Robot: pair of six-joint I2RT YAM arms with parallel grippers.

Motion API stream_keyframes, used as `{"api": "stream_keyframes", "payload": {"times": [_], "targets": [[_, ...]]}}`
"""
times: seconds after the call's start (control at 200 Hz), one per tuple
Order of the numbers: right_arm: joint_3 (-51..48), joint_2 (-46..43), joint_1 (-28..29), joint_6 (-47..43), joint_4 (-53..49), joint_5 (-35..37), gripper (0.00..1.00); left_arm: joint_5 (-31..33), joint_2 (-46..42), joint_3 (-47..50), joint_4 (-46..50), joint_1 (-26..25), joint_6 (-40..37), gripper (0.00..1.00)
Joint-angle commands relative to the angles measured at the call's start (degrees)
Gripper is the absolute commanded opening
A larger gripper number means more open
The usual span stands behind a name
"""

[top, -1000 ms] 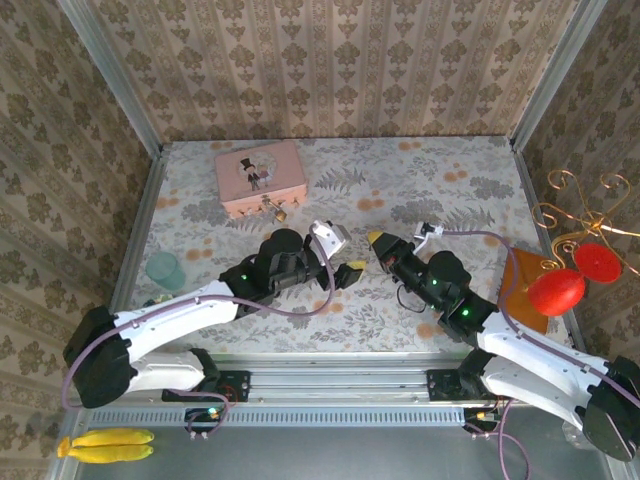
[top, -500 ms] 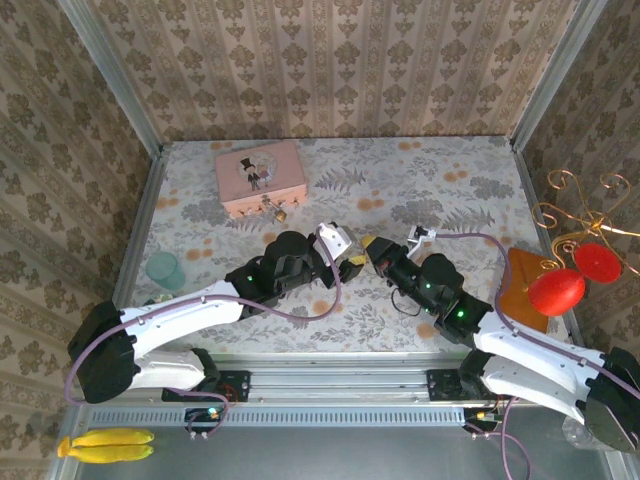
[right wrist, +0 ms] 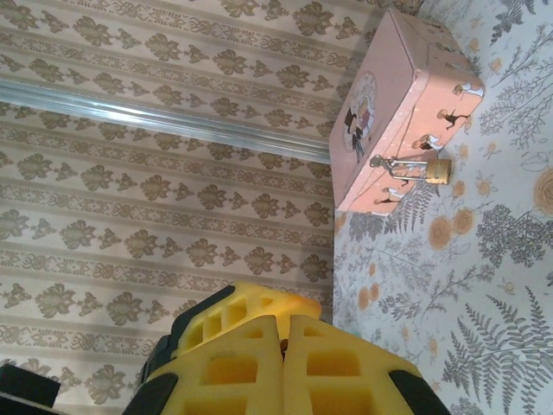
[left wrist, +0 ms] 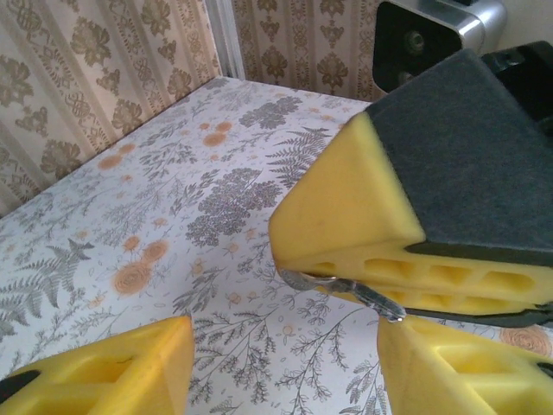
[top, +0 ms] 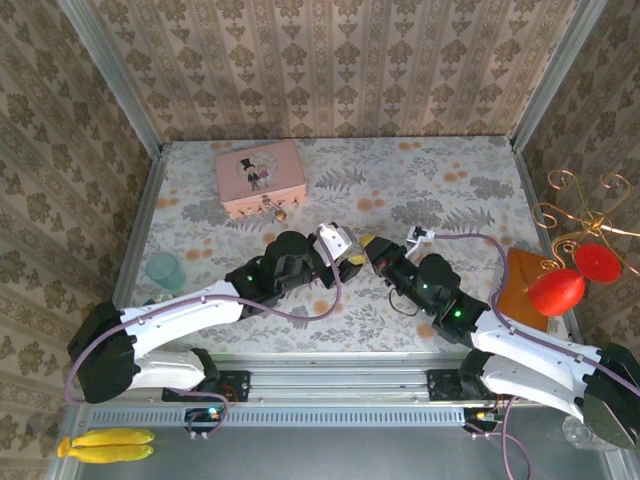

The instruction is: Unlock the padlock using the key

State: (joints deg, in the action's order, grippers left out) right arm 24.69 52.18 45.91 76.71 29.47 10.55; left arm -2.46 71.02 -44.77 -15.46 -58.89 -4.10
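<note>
The right pincer (right wrist: 283, 322) is clamped on the key (left wrist: 359, 292); the left pincer (left wrist: 285, 346), just beside, stands apart. The padlock (top: 281, 214) sits at their 10 o'clock, against the tin (top: 260, 175)

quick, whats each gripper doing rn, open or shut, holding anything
left gripper: open, holding nothing
right gripper: closed on the key

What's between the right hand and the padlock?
In the right wrist view, just bare floral table separates the right hand from the padlock hanging on the pink tin.
</note>
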Motion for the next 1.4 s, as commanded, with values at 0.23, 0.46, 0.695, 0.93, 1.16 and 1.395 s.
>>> {"api": "stream_keyframes", "payload": {"times": [0.23, 0.46, 0.695, 0.93, 1.16, 1.395], "targets": [[1.2, -1.3, 2.2, -7.2, -3.1, 6.3, 0.00, -4.4, -1.6, -1.8, -0.7, -0.4, -0.6, 0.59], [1.1, -0.3, 3.2, -8.1, -0.8, 6.3, 0.00, -2.3, -0.8, -2.1, 0.5, -0.4, -0.8, 0.53], [1.1, 0.2, 3.8, -9.0, -0.2, 6.9, 0.00, -0.2, -0.3, -2.8, 1.9, 0.8, 2.0, 0.38], [1.0, -0.3, 3.9, -9.5, 0.0, 7.5, 0.00, -1.0, -1.2, -1.6, 1.4, 1.1, 1.9, 0.37], [1.6, 0.7, 4.6, -9.5, 0.2, 7.0, 0.00, -1.4, -0.7, -1.9, 1.4, 1.2, 1.9, 0.30], [2.3, 1.3, 5.1, -10.6, -0.5, 6.9, 0.00, 0.3, -0.4, -2.0, 1.0, 1.3, 2.4, 0.20]]}}
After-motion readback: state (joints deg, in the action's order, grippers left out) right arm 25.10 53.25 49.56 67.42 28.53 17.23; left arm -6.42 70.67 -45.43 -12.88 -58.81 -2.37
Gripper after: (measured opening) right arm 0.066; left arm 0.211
